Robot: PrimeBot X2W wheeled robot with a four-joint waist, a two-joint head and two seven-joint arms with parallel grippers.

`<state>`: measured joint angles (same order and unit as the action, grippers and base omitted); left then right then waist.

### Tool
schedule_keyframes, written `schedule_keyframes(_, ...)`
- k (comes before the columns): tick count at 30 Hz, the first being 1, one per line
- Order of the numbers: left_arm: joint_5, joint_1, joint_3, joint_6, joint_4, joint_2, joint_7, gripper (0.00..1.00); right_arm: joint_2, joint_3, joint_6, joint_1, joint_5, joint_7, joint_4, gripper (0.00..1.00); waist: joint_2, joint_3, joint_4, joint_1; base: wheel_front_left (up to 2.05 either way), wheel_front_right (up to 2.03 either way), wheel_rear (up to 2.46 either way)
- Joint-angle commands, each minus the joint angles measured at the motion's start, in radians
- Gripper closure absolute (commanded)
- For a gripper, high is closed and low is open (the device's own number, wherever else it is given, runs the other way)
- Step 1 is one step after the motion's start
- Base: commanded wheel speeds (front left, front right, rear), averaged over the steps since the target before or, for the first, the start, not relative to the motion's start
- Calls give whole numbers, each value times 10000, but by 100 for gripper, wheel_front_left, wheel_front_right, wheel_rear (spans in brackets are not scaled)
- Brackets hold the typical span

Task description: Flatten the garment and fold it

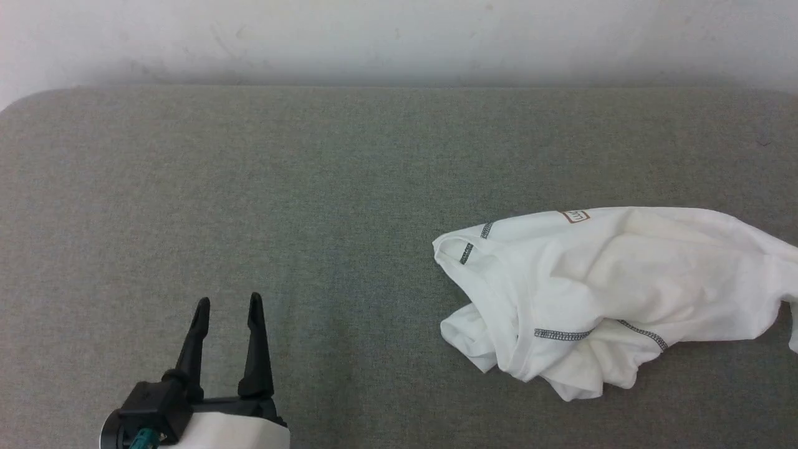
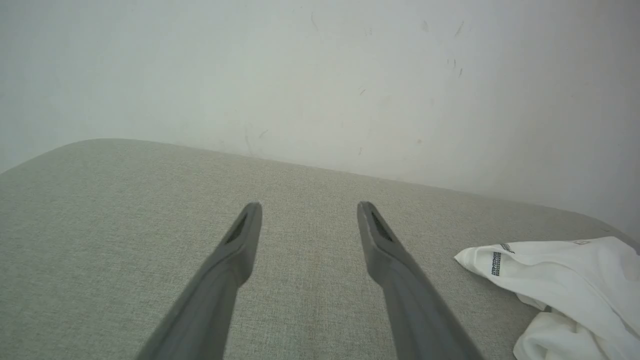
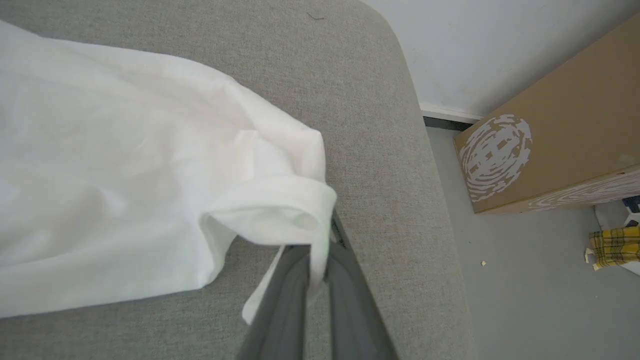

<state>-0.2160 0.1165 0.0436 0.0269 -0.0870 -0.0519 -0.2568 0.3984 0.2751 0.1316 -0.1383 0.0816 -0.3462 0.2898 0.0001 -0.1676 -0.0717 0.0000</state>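
Garment [image 1: 623, 280] on right of table [image 1: 312, 187], left pincer [image 1: 229, 301] near-left, well apart

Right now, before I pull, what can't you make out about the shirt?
Head view: the garment runs past the right edge; its far end is cut off.
Head view: the sleeves are lost in the bunched folds; I cannot trace them.
Head view: the chest patch lettering is too small to read.
Right wrist view: cloth covers the tips of the right end effector; hem or cuff, I cannot tell.
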Motion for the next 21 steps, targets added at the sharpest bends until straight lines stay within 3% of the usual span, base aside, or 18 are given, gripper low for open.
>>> schedule_keyframes(1, 136, -56, -48, -68, 33, 16, -49, 0, -104, 23, -9, -158, 4, 218, 40, 0, -1, 54, 30, 0, 0, 0, 0)
schedule_keyframes(6, 181, -43, -167, -116, 25, 16, -49, 0, -328, -436, -9, -751, 755, 266, -889, 0, -1, 186, 113, 0, 0, 0, 0)
schedule_keyframes(14, -8, -139, -12, -77, -43, 16, -49, 0, -258, -2094, -9, -1457, 2390, -1454, -3691, 0, -1, 102, -71, 0, 0, 0, 0)
schedule_keyframes(21, -255, -310, 151, -47, 85, 16, -49, 0, -95, -4103, -9, -1943, 3290, -2962, -3717, 0, -1, -152, -562, 0, 0, 0, 0)
